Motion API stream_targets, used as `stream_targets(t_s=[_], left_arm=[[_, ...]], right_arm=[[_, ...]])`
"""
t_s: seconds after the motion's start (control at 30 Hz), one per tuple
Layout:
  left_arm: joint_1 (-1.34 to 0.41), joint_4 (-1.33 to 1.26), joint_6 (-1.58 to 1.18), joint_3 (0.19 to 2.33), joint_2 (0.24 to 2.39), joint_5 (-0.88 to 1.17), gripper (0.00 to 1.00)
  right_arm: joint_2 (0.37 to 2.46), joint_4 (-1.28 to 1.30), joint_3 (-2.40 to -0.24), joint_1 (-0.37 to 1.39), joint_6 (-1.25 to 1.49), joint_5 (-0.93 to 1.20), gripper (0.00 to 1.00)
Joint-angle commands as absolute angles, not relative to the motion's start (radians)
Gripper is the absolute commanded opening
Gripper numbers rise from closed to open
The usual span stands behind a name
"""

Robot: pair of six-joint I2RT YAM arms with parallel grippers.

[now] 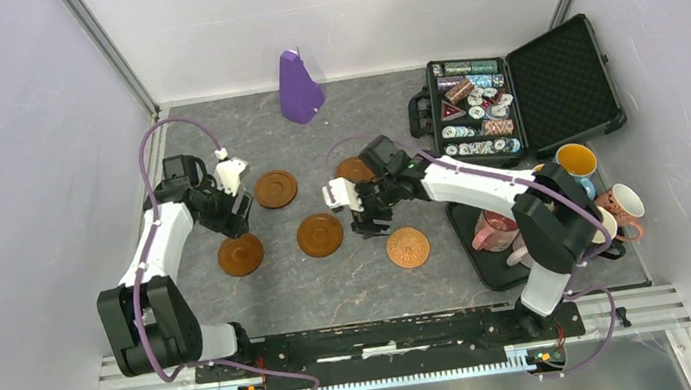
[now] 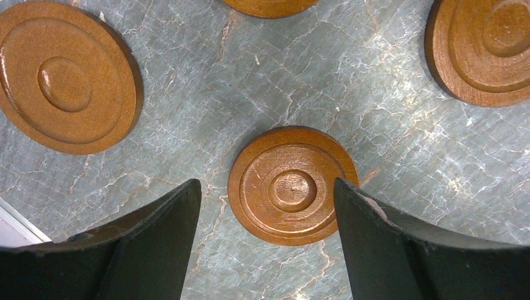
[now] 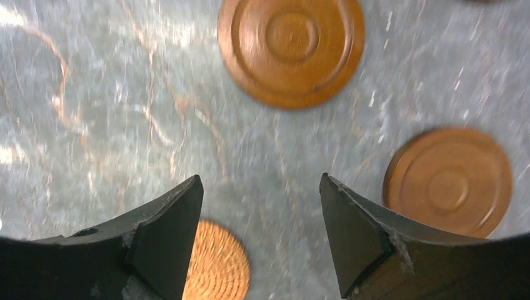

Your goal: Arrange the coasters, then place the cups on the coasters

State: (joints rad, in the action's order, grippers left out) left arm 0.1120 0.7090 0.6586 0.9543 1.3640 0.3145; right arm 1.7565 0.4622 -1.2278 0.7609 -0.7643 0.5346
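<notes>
Several brown ringed coasters lie on the grey mat: (image 1: 275, 189), (image 1: 241, 255), (image 1: 320, 235), (image 1: 354, 170). A lighter patterned coaster (image 1: 408, 247) lies nearer the front. My left gripper (image 1: 234, 218) hangs open over one brown coaster (image 2: 292, 185), which shows between its fingers without touching them (image 2: 267, 182). My right gripper (image 1: 365, 221) is open and empty above bare mat (image 3: 261, 177), with the patterned coaster (image 3: 215, 262) partly hidden behind its left finger. The cups, among them a blue one with yellow inside (image 1: 576, 162) and a pink one (image 1: 495, 231), stand at the right.
A black tray (image 1: 493, 274) at the right holds the cups. An open black case (image 1: 563, 76) of poker chips sits at the back right. A purple cone-shaped object (image 1: 297, 88) stands at the back centre. Pale walls close in both sides.
</notes>
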Motion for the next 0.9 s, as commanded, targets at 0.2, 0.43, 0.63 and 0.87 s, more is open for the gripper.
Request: stream_targets(t_s=[0.2,0.43,0.63,0.87], left_arm=[[0.014,0.713,0.603,0.992,1.354,0.427,0.81],[-0.201,0.596,0.464,1.003,1.446,0.440,0.74],[-0.287,0.497,0.389,1.041,1.545,0.434,0.71],[-0.332,0.461,0.392,1.083,1.646,0.426,0.67]], right_arm=[[1.643,0.559,-0.981,0.639,-0.799,0.423,0.69],[1.642,0.482,-0.882,0.624,-0.784,0.358,0.62],[1.700,0.390,-0.911,0.626,-0.700,0.392,0.57],[1.782,0.338,-1.011,0.632,-0.632,0.422,0.55]])
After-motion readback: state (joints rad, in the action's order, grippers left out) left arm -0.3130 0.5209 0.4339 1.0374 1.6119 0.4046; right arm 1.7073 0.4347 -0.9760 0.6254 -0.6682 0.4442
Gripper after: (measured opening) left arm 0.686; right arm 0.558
